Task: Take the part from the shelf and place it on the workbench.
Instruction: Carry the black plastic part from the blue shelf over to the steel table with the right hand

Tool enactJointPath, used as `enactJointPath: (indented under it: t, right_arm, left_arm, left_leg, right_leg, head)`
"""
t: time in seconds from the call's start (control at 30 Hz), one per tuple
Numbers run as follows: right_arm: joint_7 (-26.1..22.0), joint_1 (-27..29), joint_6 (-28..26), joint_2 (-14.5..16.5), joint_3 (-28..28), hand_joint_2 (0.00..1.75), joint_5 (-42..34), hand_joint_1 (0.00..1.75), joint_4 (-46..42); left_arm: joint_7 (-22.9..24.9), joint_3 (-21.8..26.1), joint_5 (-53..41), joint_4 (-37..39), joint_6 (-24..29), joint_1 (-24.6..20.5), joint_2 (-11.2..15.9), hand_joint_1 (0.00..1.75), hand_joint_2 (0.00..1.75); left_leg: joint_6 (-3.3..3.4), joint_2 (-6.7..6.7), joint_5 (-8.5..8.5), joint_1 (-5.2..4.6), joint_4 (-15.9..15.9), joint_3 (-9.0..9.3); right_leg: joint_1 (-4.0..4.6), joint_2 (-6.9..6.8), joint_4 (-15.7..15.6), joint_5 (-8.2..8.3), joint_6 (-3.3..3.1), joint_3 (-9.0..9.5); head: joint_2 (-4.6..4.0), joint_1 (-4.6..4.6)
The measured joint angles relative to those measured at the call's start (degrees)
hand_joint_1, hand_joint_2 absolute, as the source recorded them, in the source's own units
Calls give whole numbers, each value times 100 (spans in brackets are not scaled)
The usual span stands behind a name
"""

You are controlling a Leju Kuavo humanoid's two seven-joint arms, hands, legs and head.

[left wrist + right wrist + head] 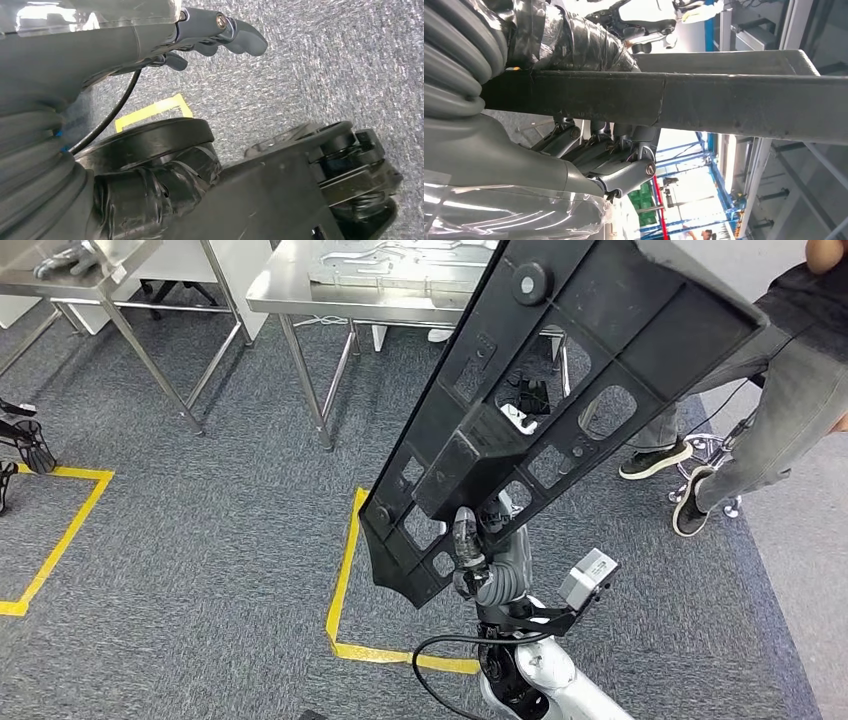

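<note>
Right hand [478, 558] clamped on lower end of black part [560, 390], fingers [619, 150] wrapped round its edge. Part raised off the floor, tilted, upper end leaning out toward steel counter [300, 290]. Left hand [220, 35] low over grey carpet [200, 520], fingers nearly straight, nothing in them. Yellow tape [345, 570] on carpet just below part. Beyond part, counter with pale tray on top. Right of counter, person's legs [760, 430] in grey trousers, dark shoes.
</note>
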Motion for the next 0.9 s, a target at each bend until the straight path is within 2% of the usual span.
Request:
enactJointPath:
  t: [0.1,0.17,0.23,0.3,0.33,0.37,0.4,0.47,0.5,0.53,0.6,0.7,0.77,0.83,0.87,0.9]
  right_arm:
    - [4,-7,0,0,1,175,-3,175,1]
    - [8,-14,0,0,1,175,-5,175,1]
    - [11,-24,0,0,0,175,-6,175,-1]
    - [13,-21,-1,-1,0,175,-7,175,2]
    - [14,-17,-2,-2,0,175,-7,175,4]
    - [15,-12,-2,-3,0,175,-8,175,8]
    - [17,-9,-2,-4,0,175,-9,175,12]
    - [21,-12,-2,-4,0,175,-9,175,17]
    - [23,-16,-2,-4,0,175,-10,175,17]
    - [25,-22,-2,-3,0,175,-10,175,19]
    - [29,-29,-2,-3,-1,175,-13,175,22]
    - [36,-31,-2,-1,-1,175,-15,175,24]
    - [37,-35,-2,0,0,175,-15,175,25]
    - [38,-35,-2,0,0,175,-15,175,34]
    - [39,-33,-2,0,0,175,-15,175,43]
    - [39,-31,-2,0,0,175,-15,175,51]
  left_arm:
    - [-3,0,3,0,-10,-9,2,0,175]
    - [-8,-1,2,0,-12,-2,2,0,175]
    - [-14,-2,0,0,-13,-6,0,0,175]
    - [-18,-2,-2,0,-16,-12,-1,0,175]
    - [-19,-2,-3,0,-17,-11,-1,0,175]
    - [-19,-2,-3,1,-18,-7,-1,0,175]
    - [-19,-2,-3,1,-18,-2,-1,0,175]
    - [-19,-2,-3,1,-23,2,-2,0,175]
    - [-19,-2,-3,0,-26,-2,-3,0,175]
    - [-19,-2,-3,0,-28,-7,-4,0,175]
    - [-20,-2,-3,0,-29,-15,-4,0,175]
    - [-23,-2,-3,0,-29,-15,-3,0,175]
    - [-28,-2,-3,0,-29,-16,-3,0,175]
    - [-33,-2,-3,0,-30,-10,-3,0,175]
    - [-34,-2,-1,0,-30,-3,-2,0,175]
    - [-34,-2,1,0,-31,3,-2,0,175]
  left_leg:
    - [118,4,665,-38,-1333,564]
    - [189,-4,668,-23,-1395,604]
    - [265,-6,668,0,-1451,666]
    - [317,-5,641,-11,-1456,695]
    - [329,-6,625,-17,-1452,705]
    - [336,-8,604,-23,-1445,719]
    - [335,-14,581,-26,-1435,738]
    - [317,-29,519,-28,-1411,800]
    - [295,-37,485,-38,-1392,823]
    - [267,-44,458,-46,-1382,836]
    - [209,-51,429,-62,-1381,843]
    - [113,-35,348,-58,-1298,838]
    - [45,-16,105,-32,-799,600]
    - [-4,-8,-153,-4,-92,194]
    - [-21,-7,-164,7,124,38]
    - [-28,-7,-61,15,129,-18]
  right_leg:
    - [20,5,-30,-113,132,139]
    - [14,5,-10,-150,202,144]
    - [14,7,317,-327,249,-4]
    - [13,8,1049,-632,270,-410]
    - [12,7,1384,-722,277,-624]
    - [11,7,1562,-707,279,-770]
    - [12,7,1517,-571,274,-805]
    - [15,7,854,-99,240,-568]
    - [29,8,483,58,218,-405]
    - [41,10,214,144,190,-279]
    - [63,19,56,112,141,-194]
    - [22,28,3,103,45,-133]
    - [4,18,-25,84,-14,-75]
    - [7,8,-20,50,-46,-48]
    - [8,9,-14,30,-50,-33]
    - [7,13,-8,7,-47,-12]
  head:
    - [0,7]
    - [0,7]
    - [0,13]
    - [0,19]
    - [0,20]
    - [0,19]
    - [0,19]
    - [0,21]
    - [0,20]
    - [0,16]
    - [0,11]
    - [0,3]
    - [0,-14]
    - [0,-23]
    - [0,-23]
    - [0,-23]
